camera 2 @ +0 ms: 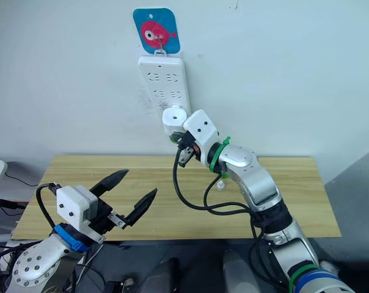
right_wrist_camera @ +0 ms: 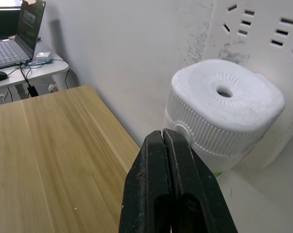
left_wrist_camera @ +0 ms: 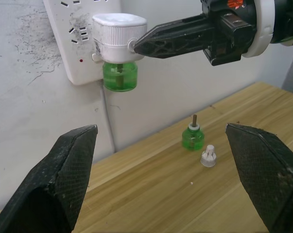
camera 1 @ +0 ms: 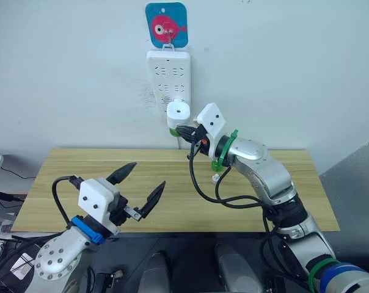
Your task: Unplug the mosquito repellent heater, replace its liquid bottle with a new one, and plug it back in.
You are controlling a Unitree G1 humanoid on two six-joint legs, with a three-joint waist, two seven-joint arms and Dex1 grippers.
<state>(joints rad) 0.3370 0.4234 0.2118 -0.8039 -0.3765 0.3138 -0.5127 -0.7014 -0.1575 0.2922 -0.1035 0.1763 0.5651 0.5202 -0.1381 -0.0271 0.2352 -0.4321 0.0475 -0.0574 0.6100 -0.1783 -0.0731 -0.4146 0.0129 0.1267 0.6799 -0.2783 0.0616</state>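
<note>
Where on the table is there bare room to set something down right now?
The table is bare from its left edge to the open left gripper, and again along its right end. It is crowded mid-back, where a green bottle and small white cap sit below the heater.

Heater (right_wrist_camera: pixel 224 114) prongs are hidden against the power strip (camera 1: pixel 169 76). Strip is cut off at the edge in both wrist views. Bottle (camera 1: pixel 174 130) under the heater is plainly visible in the left wrist view.
</note>
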